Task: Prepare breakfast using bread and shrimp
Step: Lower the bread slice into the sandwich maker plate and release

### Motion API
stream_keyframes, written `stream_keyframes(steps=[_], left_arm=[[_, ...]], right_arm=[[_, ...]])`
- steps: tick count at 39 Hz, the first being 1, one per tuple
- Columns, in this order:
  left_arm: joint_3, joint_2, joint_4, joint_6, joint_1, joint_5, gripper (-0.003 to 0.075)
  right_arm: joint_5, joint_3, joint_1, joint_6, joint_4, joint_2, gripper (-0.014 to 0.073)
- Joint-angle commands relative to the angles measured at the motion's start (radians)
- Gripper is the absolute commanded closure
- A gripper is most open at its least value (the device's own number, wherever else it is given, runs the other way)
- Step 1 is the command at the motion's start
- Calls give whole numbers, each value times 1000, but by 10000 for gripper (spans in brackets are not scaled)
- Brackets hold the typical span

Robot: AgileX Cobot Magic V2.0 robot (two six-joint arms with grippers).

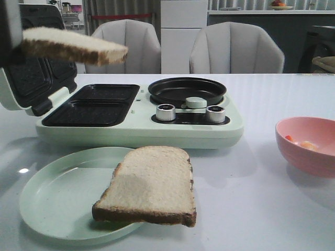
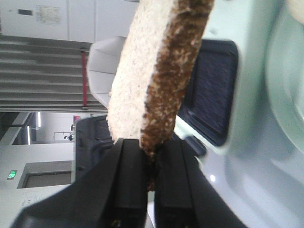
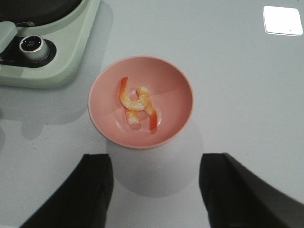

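Porous bread slice (image 2: pixel 156 71) pinched in left claw (image 2: pixel 148 175); right claw (image 3: pixel 156 190) spread wide.

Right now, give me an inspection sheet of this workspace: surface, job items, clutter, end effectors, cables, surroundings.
Surface: glossy white table, with reflections.
Job's things: one square slice of white bread held in the air in front of the open pale green sandwich maker; a second slice on the round pale green plate, overhanging its rim; curled orange-pink shrimp in the pink bowl.
Clutter: nothing seen.
End effectors: left end effector shut on the raised slice's crust; right end effector open above the table beside the bowl.
Cables: nothing seen.
Surroundings: two grey chairs behind the table.
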Motion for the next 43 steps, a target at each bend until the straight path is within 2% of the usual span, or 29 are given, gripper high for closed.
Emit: stream_keyframes(steps=[1,12,19,27,36,43], left_arm=[[-95,4,86,30,62,-26,622],[-307,170,133,34,423,-371,622],[-426,342,205,34,594,-486,622],[-603,563,205,34,703,-511,622],[-860,773,205,31,744,-554,622],[-931,855,205,29,784,-565,622]], right_arm=[[-67,-29,1,-1,-1,-1,83],[-67,-29,1,-1,-1,-1,83],[-67,-29,1,-1,-1,-1,83],[-67,-29,1,-1,-1,-1,83],[-66,-29,1,-1,-1,-1,83],[-66,-29,1,-1,-1,-1,83]])
